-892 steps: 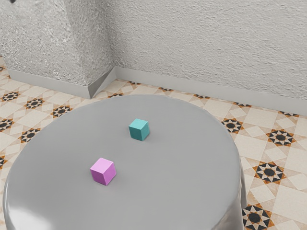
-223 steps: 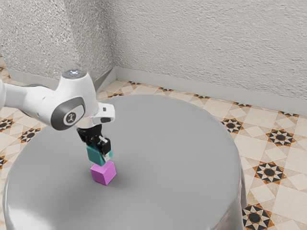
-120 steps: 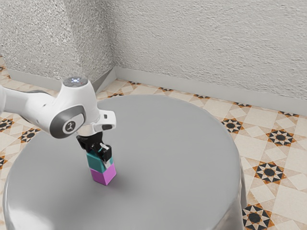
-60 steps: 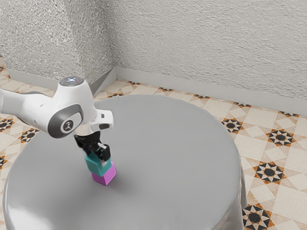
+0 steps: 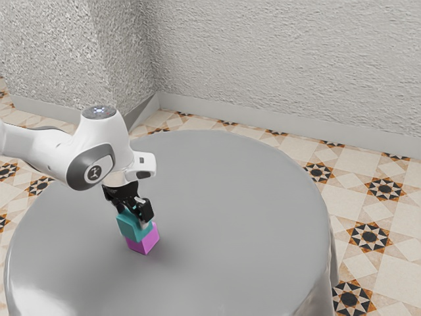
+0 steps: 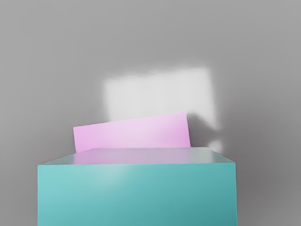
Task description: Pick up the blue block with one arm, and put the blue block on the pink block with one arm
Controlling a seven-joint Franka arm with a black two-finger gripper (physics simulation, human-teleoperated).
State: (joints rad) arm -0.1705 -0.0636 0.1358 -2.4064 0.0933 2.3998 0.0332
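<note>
No readable text, numbers or brand names anywhere. Only sign: a small white emblem on the grey round joint cap [image 5: 94, 172] of the arm [image 5: 36, 151], exterior view, too small to read as letters.

We're right on the stack now: the blue block [image 5: 129, 226], more a teal cube to our eye, sits on top of the pink block [image 5: 146, 241]. It isn't squared up. It overhangs toward the exterior view's left, slightly tilted and turned a little against the cube beneath. Our end effector [image 5: 133, 209] has a finger pressed on either side of its upper half. The pink block, a plain magenta-pink cube, lies flat on the round grey bench [image 5: 250, 217], toward the exterior view's left. From our wrist view, a strip of pink shows just beyond the teal top face.
</note>
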